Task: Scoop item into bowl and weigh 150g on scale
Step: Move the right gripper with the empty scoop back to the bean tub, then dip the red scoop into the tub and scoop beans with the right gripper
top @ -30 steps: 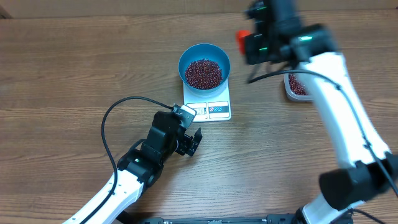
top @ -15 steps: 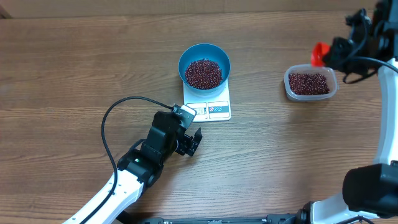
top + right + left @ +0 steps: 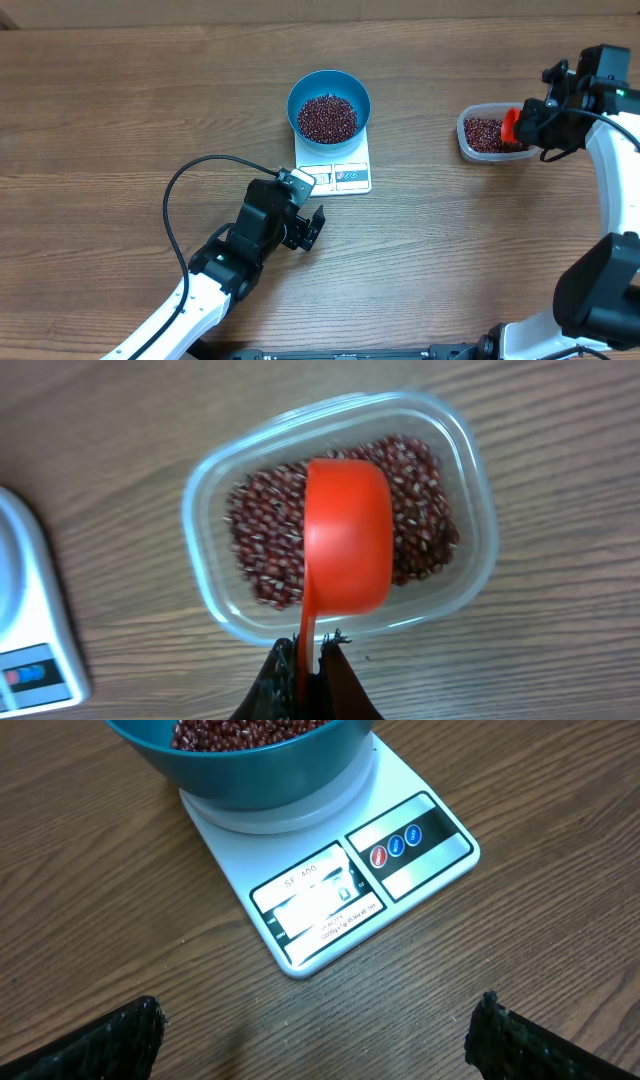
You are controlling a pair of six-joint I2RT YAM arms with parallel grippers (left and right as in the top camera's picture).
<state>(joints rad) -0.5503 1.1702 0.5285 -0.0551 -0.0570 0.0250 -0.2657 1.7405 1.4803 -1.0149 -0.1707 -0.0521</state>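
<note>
Swinging away from the bowl (image 3: 295, 100), where it hung a second ago, the right claw (image 3: 525, 125) now sits at the right end of the table (image 3: 120, 100), lower than it was half a second back; its jaws are pinched tight on the handle of a red scoop (image 3: 345, 535); the scoop's cup hangs over the clear container (image 3: 470, 480), above the beans (image 3: 260, 530) lying in it, and whether it touches them I cannot tell; the bowl stands on the scale (image 3: 345, 175) exactly as before, with a heap of the same beans in it, well apart from that claw and off to its left; the left claw (image 3: 312, 228) has not stirred; its jaws stand wide apart and hold nothing; it rests near the scale's display edge, with the bowl beyond; in the left wrist view the display is too washed out to read.
</note>
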